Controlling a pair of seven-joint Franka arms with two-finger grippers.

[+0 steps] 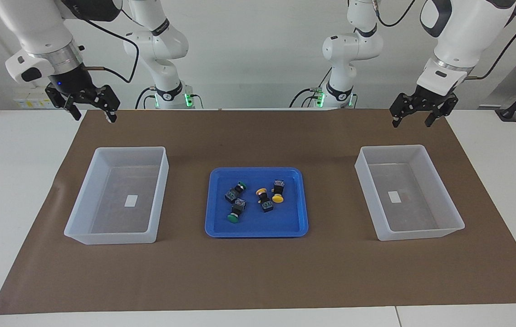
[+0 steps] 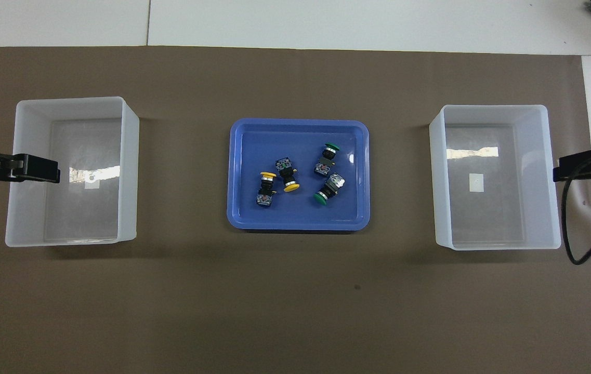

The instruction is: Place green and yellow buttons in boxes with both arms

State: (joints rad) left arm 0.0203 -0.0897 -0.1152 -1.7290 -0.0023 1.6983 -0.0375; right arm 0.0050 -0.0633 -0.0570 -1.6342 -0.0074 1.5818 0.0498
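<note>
1. Both grippers hang in the air at opposite ends of the brown mat [image 1: 258,272]. The left gripper [image 1: 417,112] is up at the left arm's end of the table; the right gripper [image 1: 90,108] is up at the right arm's end. Both are spread wide and carry nothing.
2. Next come the two boxes, one at the left arm's end [image 1: 407,190] and one at the right arm's end [image 1: 119,195]. Each holds only a small white label.
3. Between them sits the blue tray [image 1: 256,229] with all four buttons lying on their sides, none boxed yet.
4. Nearer the robots in the tray: one green button [image 1: 235,190] and one yellow button [image 1: 278,190].
5. Farther out: a second green button [image 1: 237,211] and a second yellow button [image 1: 263,200].
6. They look light, hard and rigid, likely smooth plastic. The round caps could roll or slip; the squarish black bodies offer flatter sides, so I judge those the better hold. The pairs lie close together, so fingers may nudge a neighbour.
</note>
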